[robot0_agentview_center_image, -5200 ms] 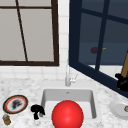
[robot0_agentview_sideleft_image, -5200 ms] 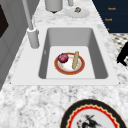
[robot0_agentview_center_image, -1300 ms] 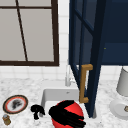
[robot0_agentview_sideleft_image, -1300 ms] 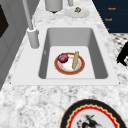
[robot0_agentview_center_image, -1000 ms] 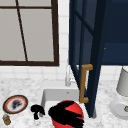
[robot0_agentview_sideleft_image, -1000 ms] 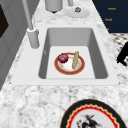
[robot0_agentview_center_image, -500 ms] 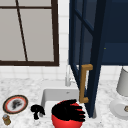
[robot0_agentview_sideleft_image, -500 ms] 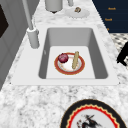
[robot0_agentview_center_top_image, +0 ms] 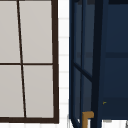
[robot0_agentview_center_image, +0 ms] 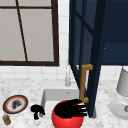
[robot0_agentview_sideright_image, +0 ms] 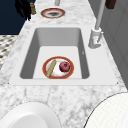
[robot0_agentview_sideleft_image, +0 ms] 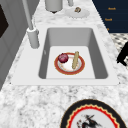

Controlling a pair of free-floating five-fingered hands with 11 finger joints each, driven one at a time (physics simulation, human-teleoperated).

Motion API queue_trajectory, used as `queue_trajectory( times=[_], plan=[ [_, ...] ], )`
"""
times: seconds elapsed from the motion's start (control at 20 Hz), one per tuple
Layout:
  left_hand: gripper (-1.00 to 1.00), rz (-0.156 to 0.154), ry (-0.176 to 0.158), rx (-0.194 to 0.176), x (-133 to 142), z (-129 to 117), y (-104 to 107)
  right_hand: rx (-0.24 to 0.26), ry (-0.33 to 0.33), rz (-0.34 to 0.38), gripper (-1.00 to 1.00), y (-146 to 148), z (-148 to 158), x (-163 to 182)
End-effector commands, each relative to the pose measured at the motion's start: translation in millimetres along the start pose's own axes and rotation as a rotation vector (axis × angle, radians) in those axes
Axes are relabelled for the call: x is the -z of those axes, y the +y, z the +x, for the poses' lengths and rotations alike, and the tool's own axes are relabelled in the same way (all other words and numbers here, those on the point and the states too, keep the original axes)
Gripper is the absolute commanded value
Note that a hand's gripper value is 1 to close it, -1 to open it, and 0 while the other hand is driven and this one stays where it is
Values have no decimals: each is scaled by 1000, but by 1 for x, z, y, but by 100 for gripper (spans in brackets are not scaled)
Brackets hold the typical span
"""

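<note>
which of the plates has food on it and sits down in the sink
The red-rimmed plate in the sink basin, carrying a dark red round item and a tan stick. The dark-rimmed patterned plate sits on the counter left of the sink.

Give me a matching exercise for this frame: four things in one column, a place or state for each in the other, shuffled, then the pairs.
1. right hand
2. left hand
3. red-rimmed plate
4. cabinet door

A. lying in the sink basin
B. swung open above the sink
C. hanging left of the sink, near the patterned plate
D. in front of the red ball, fingers towards the door's handle

1-D, 2-C, 3-A, 4-B
</note>
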Motion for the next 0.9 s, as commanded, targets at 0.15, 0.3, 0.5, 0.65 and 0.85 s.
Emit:
queue_trajectory(
  times=[0.15, 0.3, 0.5, 0.65, 0.85],
  plan=[
    [0, 0, 0, 0, 0, 0, 0, -77, -132, 54, -100, 23, -19, 7],
    [0, 0, 0, 0, 0, 0, 0, -59, -154, 50, -100, 38, -35, 8],
    [0, 0, 0, 0, 0, 0, 0, -27, -193, 31, -100, 47, -64, 5],
    [0, 0, 0, 0, 0, 0, 0, -3, -258, 15, -100, 45, -82, -8],
    [0, 0, 0, 0, 0, 0, 0, 21, -264, -10, -100, 44, -105, -30]
  ],
)
